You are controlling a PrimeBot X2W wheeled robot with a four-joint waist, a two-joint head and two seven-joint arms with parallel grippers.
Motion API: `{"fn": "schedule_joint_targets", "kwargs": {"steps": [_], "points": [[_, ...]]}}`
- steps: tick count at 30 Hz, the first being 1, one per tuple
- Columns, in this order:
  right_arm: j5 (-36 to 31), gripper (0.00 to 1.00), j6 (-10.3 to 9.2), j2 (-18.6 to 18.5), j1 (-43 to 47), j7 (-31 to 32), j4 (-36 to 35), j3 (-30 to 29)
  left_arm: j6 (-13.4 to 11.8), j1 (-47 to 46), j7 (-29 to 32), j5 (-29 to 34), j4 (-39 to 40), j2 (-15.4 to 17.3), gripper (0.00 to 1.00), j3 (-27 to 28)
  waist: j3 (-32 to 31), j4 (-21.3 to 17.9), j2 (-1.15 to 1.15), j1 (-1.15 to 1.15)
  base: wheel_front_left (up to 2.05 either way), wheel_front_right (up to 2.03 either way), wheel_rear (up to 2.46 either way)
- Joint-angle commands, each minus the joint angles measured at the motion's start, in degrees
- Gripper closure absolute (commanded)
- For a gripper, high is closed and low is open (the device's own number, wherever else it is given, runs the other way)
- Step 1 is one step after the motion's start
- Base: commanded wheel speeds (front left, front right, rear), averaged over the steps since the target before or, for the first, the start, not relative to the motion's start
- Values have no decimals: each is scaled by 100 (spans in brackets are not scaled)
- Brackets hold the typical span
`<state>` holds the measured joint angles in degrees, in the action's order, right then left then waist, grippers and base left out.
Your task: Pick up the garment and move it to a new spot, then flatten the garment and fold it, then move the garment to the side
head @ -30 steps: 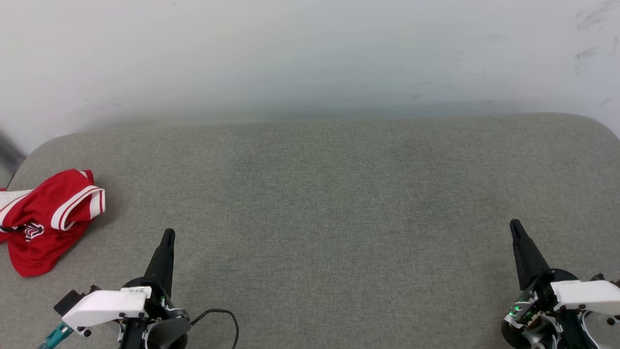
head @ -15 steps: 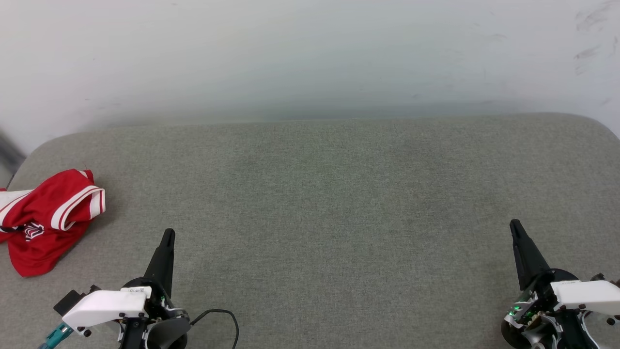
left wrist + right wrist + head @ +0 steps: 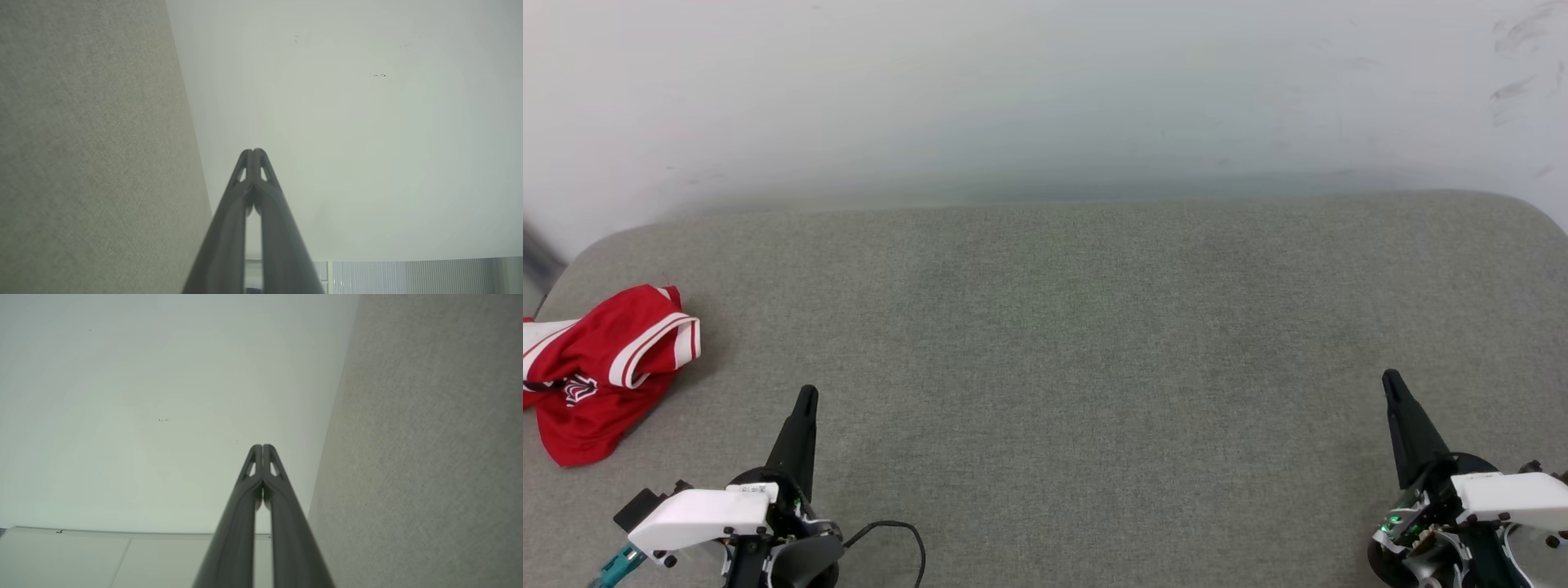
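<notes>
The red garment [image 3: 600, 371], with white sleeves and striped trim, lies crumpled at the far left edge of the grey cushioned surface [image 3: 1062, 343]; part of it runs past the head view's left border. My left gripper [image 3: 806, 394] rests at the lower left, to the right of the garment and apart from it, fingertips together with nothing held. In the left wrist view the left gripper [image 3: 253, 152] points along the surface toward the wall. At the lower right, my right gripper [image 3: 1388, 377] is shut and holds nothing. Its tips [image 3: 262, 447] touch in the right wrist view.
A pale wall [image 3: 1045, 98] rises behind the surface's far edge. A black cable [image 3: 907, 535] loops beside the left wrist. The surface's corners are rounded, and the wide middle stretch of grey fabric lies between the two grippers.
</notes>
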<state>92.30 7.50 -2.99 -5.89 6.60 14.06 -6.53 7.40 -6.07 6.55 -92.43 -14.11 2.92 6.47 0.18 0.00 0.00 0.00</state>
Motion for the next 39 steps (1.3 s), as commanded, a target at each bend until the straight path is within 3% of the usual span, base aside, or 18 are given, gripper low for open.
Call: {"fn": "schedule_joint_targets", "kwargs": {"steps": [1, 16, 31, 39], "points": [[0, 0, 0, 0, 0, 0, 0, 0, 0, 0, 1, 0, 0, 0, 0, 0, 0, 0, 0, 0, 0, 0, 0], [-443, 0, -1, 4, 260, -327, 45, 157, 0, 301, -338, 200, 47, -15, 0, -153, 12, -7, 0, 0, 0, 0, 0], [-2032, 0, -1, 6, 251, -728, -162, -90, 3, 450, -736, 1137, 281, -11, 0, 190, 23, -15, 0, 0, 0, 0, 0], [-3443, 0, -1, 6, 240, -902, -536, 26, 4, 446, -909, 1835, 474, -9, 0, 563, 30, -21, 0, 0, 0, 0, 0]]}}
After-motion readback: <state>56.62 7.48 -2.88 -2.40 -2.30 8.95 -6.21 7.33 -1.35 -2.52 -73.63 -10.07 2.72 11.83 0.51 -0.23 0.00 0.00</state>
